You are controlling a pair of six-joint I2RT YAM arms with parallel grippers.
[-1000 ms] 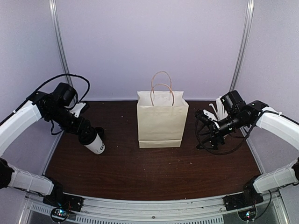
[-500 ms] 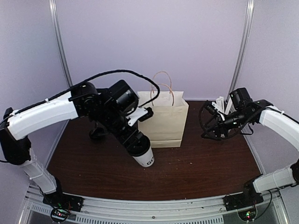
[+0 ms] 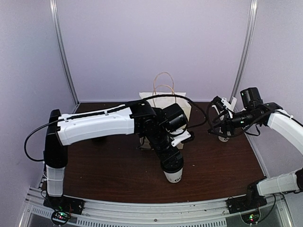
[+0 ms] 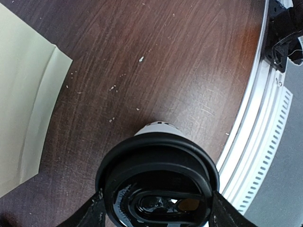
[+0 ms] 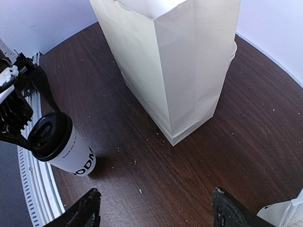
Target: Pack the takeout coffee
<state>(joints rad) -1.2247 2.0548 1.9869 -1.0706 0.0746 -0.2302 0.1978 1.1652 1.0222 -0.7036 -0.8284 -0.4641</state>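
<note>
My left gripper [image 3: 171,161] is shut on the black lid of a takeout coffee [image 3: 173,174], a small white paper cup with dark lettering near its base. The cup is upright, low over the table in front of the paper bag [image 3: 185,108]; whether it touches the wood I cannot tell. In the left wrist view the lid [image 4: 158,177] fills the space between my fingers [image 4: 92,215]. The right wrist view shows the same cup [image 5: 66,151] at the left and the bag [image 5: 175,61] standing open-topped. My right gripper [image 3: 218,112] hangs open to the right of the bag, with nothing between its fingertips [image 5: 156,213].
A white cup holding long white sticks [image 3: 224,136] stands under the right arm, with its edge [image 5: 284,213] at the bottom right of the right wrist view. The metal rail [image 4: 265,118] runs along the table's near edge, close to the held cup. My left arm [image 3: 99,125] crosses in front of the bag.
My left arm swung the cup from the table's left side across the front of the bag to the front centre. My right gripper rose and drew back a little to the right.
</note>
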